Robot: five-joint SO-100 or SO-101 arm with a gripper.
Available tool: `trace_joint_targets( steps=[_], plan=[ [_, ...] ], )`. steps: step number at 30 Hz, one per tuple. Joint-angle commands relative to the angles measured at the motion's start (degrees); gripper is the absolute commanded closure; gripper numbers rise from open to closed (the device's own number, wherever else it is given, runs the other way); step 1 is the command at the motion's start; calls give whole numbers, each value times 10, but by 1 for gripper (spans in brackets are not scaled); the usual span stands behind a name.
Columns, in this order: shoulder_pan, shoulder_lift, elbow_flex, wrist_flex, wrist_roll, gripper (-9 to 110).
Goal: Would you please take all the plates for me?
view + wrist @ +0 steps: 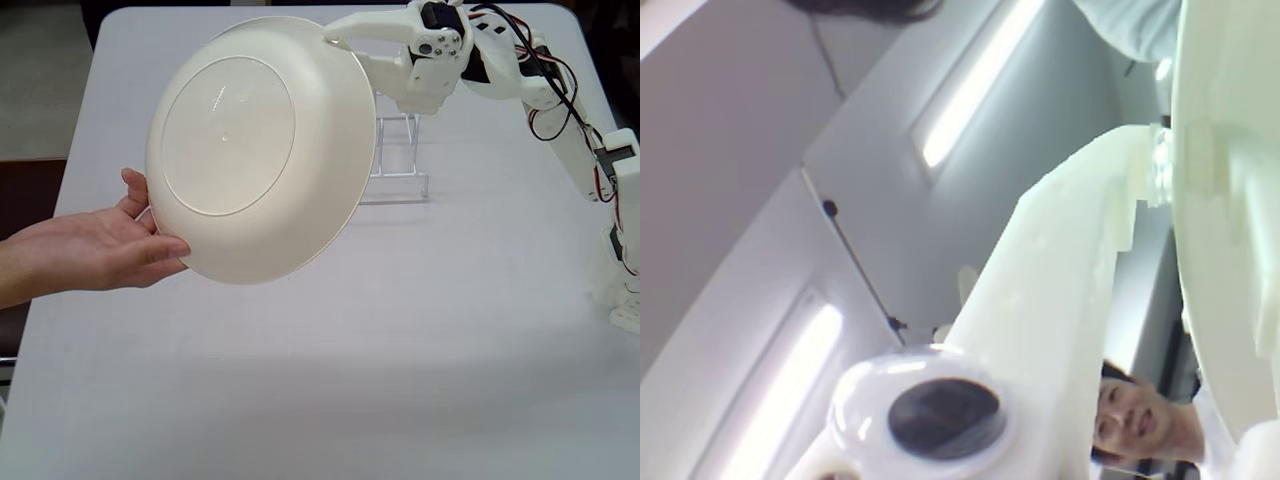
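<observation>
Handover step, by the look of it: gripper [332, 38] pinched shut on the upper rim of the cream-white plate [255, 145], holding it tilted on edge above the table [400, 330] in front of the white wire rack [398, 165]. A person's hand [95, 250] cups the plate's lower left edge in the fixed view. Next move likely calls for the jaws to let go only once the hand bears the weight; wrist view shows mostly ceiling.
</observation>
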Motion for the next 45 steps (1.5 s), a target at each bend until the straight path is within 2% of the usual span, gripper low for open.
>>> trace_joint_targets(
  steps=[1, 7, 12, 17, 21, 27, 29, 33, 40, 45],
  plan=[
    [-1, 54, -4, -8, -4, 100],
    [-1, 54, 2, 10, -18, 66],
    [-1, 54, 6, 17, -24, 58],
    [0, 54, 7, 32, -25, 57],
    [8, 69, 7, 107, -31, 62],
    [33, 100, 7, 284, -52, 97],
    [44, 107, 7, 336, -52, 101],
    [61, 118, 7, 411, -55, 102],
    [73, 148, 20, 456, -54, 102],
    [67, 261, 215, 385, -41, 102]
  ],
)
